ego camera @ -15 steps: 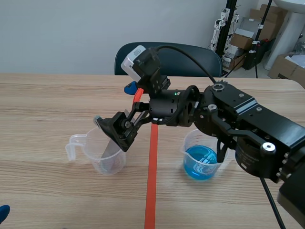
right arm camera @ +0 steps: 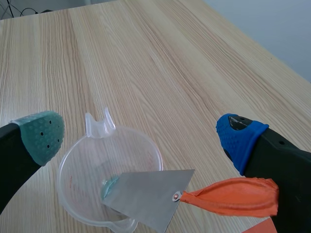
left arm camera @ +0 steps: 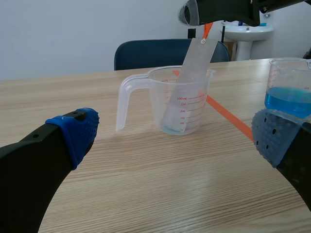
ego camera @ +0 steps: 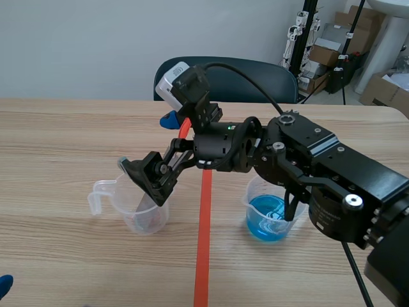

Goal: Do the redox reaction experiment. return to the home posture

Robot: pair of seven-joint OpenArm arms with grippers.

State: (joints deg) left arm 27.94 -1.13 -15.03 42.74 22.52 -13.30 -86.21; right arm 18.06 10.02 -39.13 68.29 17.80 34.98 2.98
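**Q:** What surface carries the set-up?
**A:** A light wood-grain bench point(ego camera: 57, 141). An orange-red tape line point(ego camera: 203, 243) runs along it toward the far edge.

**Q:** What stands behind the bench?
**A:** A dark blue chair point(ego camera: 284, 77), at the middle of the far edge. A plain pale wall point(ego camera: 83, 45) lies behind it.

**Q:** What is at the far right?
**A:** Cardboard boxes point(ego camera: 327, 54) stacked on the floor, a black stand point(ego camera: 309, 32) beside them, and a white pedestal washbasin point(ego camera: 388, 32).
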